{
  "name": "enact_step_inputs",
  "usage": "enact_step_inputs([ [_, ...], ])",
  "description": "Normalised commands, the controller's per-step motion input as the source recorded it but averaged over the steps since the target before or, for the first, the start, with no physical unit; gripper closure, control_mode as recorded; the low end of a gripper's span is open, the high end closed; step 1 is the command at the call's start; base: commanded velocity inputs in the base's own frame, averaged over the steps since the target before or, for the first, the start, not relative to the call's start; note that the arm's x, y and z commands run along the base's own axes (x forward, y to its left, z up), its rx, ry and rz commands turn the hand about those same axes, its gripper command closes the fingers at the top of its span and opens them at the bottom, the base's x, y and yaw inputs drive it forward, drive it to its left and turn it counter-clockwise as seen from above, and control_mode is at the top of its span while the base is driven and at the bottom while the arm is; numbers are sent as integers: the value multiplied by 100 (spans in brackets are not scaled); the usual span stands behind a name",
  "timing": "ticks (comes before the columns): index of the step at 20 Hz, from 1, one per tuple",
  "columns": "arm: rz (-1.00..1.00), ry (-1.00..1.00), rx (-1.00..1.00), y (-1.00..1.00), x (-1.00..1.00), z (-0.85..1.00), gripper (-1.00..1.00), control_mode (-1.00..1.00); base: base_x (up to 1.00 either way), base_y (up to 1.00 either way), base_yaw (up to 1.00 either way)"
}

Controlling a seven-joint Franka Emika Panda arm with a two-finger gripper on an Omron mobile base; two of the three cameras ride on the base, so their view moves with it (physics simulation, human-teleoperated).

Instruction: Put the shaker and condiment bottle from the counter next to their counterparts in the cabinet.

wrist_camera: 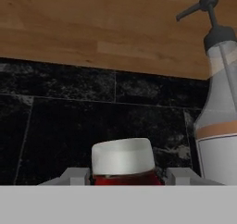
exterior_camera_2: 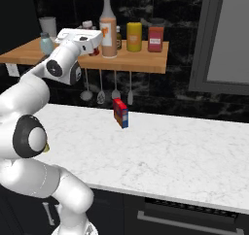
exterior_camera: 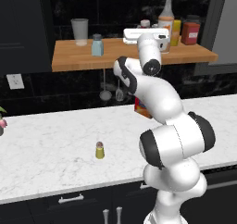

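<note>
The small red condiment bottle with white cap (wrist_camera: 122, 162) is held clamped between the gripper (wrist_camera: 124, 176) fingers above the light-brown wooden cabinet shelf (exterior_camera: 69, 59). Risk: the adjacent tall orange-labelled bottle (wrist_camera: 221, 112) may be knocked over during lowering.
</note>
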Motion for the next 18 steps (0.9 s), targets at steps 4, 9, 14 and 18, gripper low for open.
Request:
enact_step_inputs([
  [4, 0, 0, 0, 0, 0, -19, 100, -100, 0, 0, 0],
  [9, 0, 0, 0, -5, 0, 0, 100, -100, 0, 0, 0],
  [14, 0, 0, 0, 0, 0, -1, 100, -100, 0, 0, 0],
  [18, 0, 0, 0, 0, 0, -6, 100, -100, 0, 0, 0],
])
